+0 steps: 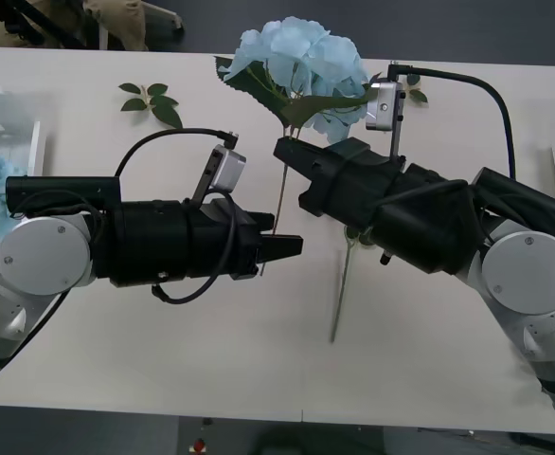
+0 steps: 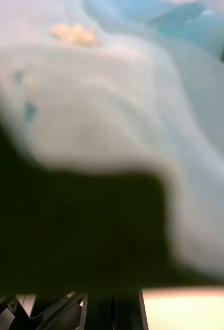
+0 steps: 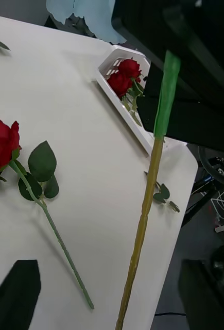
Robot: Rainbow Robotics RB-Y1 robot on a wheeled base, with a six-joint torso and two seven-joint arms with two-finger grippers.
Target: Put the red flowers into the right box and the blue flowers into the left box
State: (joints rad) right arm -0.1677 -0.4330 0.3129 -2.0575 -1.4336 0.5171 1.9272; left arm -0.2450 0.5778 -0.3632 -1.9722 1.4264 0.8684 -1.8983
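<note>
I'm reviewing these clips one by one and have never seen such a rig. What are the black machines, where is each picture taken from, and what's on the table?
It is a two-armed robot at a white table. The wide picture looks down from above its arms. The two tall ones come from cameras on its wrists. The right claw appears shut on the stem of a blue flower, holding it upright. The left claw is open, with that stem between its fingers lower down. A red rose lies on the table. The right box holds roses, and the left box holds blue flowers.
</note>
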